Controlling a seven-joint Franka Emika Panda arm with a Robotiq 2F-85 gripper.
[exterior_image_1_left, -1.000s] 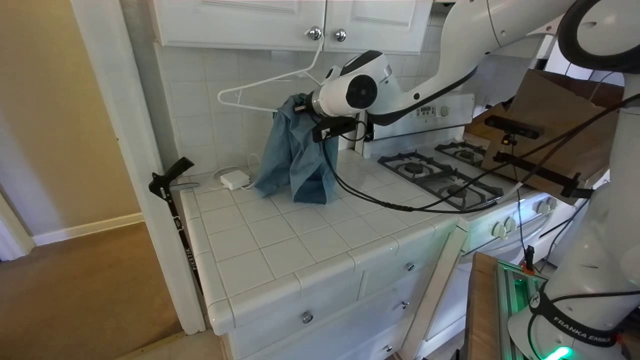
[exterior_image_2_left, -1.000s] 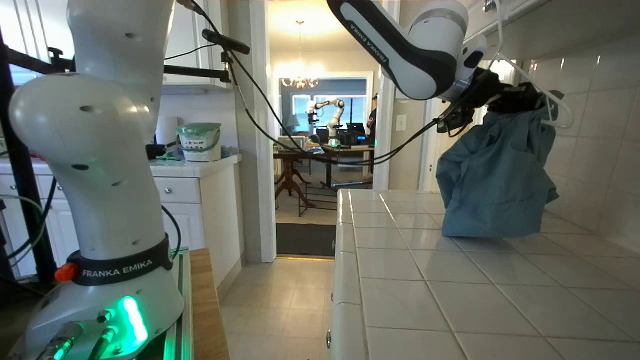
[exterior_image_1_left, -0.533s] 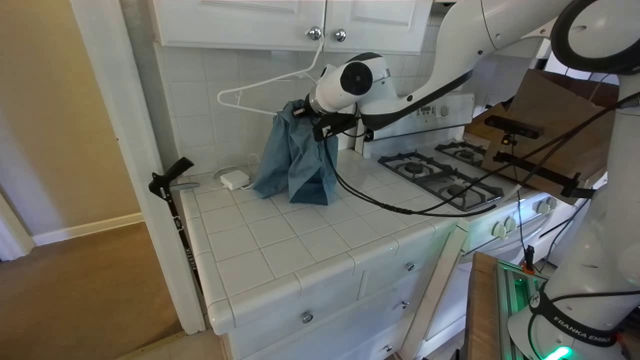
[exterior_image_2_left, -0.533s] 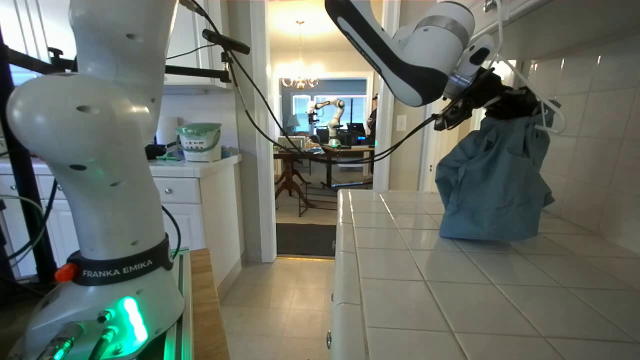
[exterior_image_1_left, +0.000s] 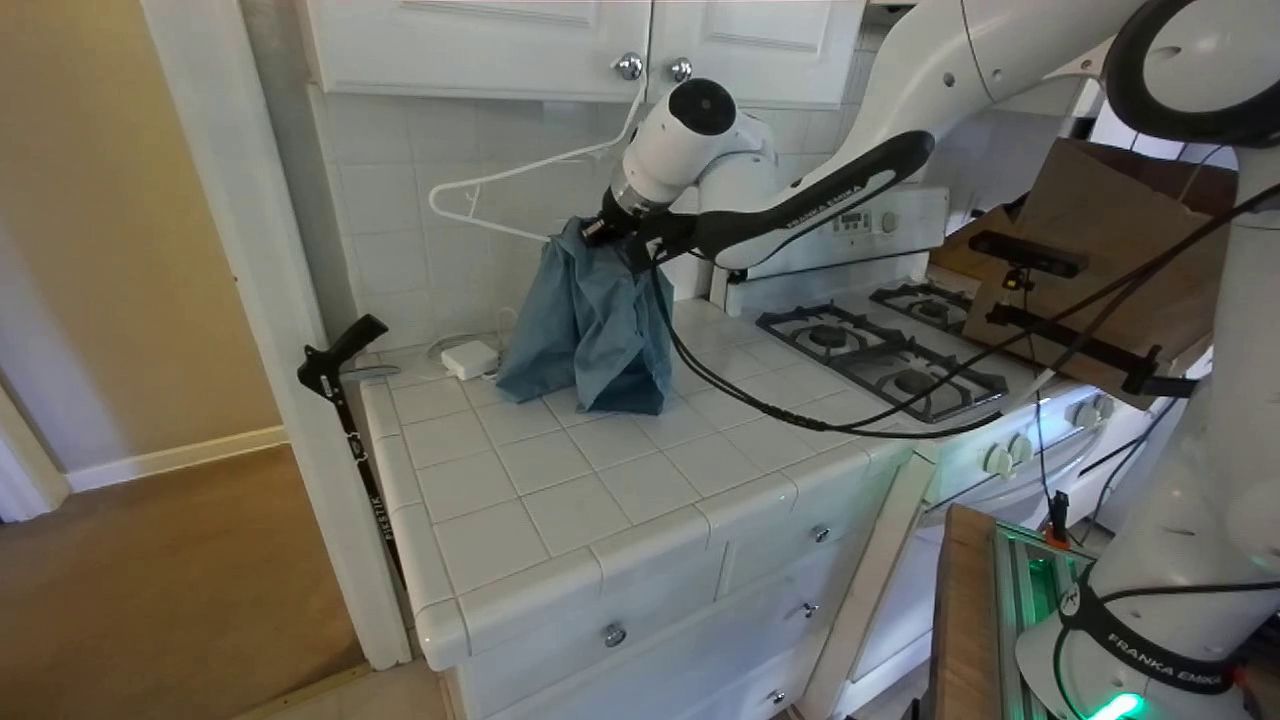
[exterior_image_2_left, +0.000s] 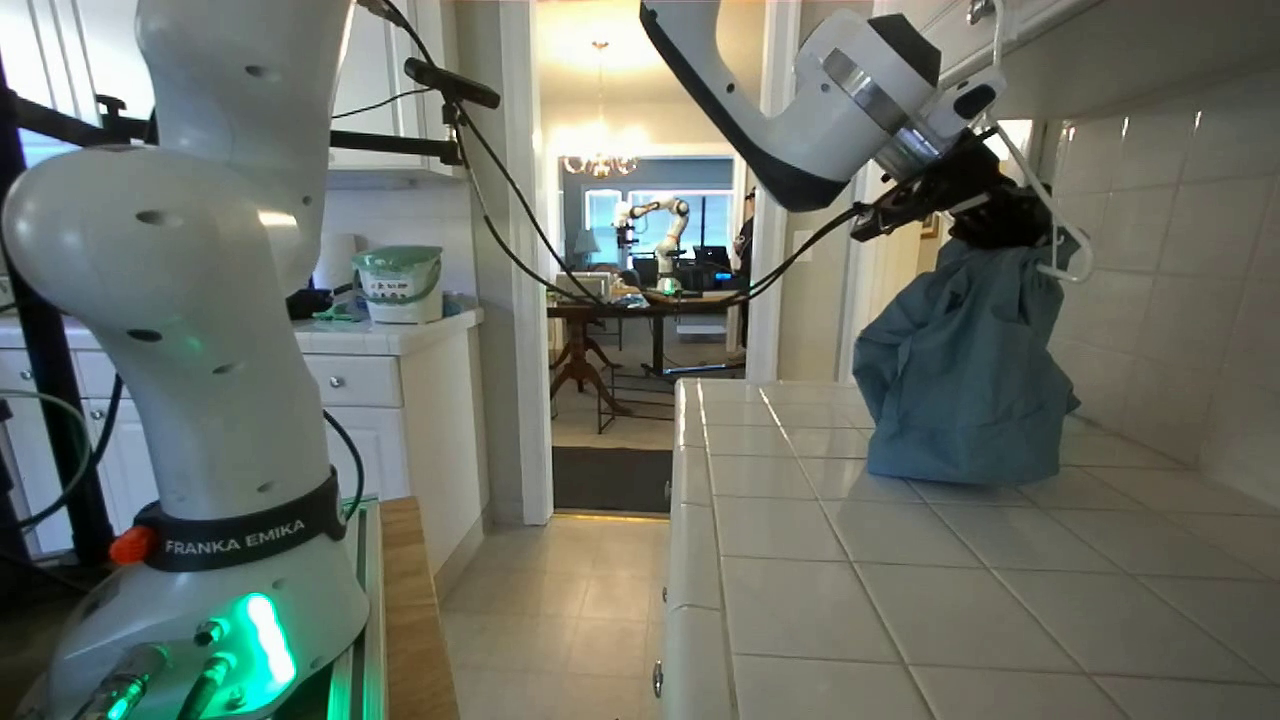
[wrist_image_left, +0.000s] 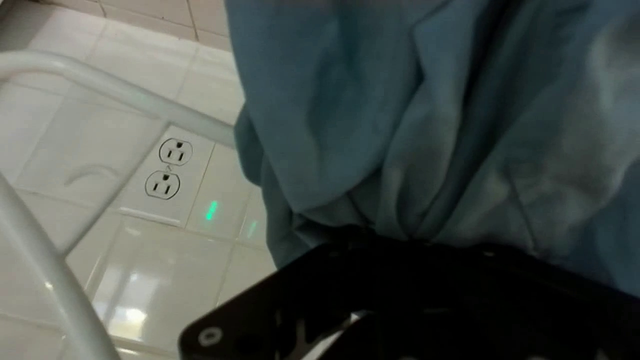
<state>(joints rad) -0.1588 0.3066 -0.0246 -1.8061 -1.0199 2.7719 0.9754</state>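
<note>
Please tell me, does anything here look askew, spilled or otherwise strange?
Yes: in an exterior view, a white hanger hooks over a cabinet knob, an odd place for it, and its bottom bar slants. The blue cloth hangs creased and bunched from the shut hand. I see no spill.

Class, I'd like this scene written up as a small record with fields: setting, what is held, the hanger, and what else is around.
Setting: white tiled counter with a gas stove beside it
Held: blue cloth, bunched at the shut end effector
Cloth's lower edge: at the counter; contact cannot be told
Hanger: white hanger, hung on a cabinet knob; its bars vanish at the cloth, inside or behind unclear
On counter: small white box
On wall: electrical outlet
</note>
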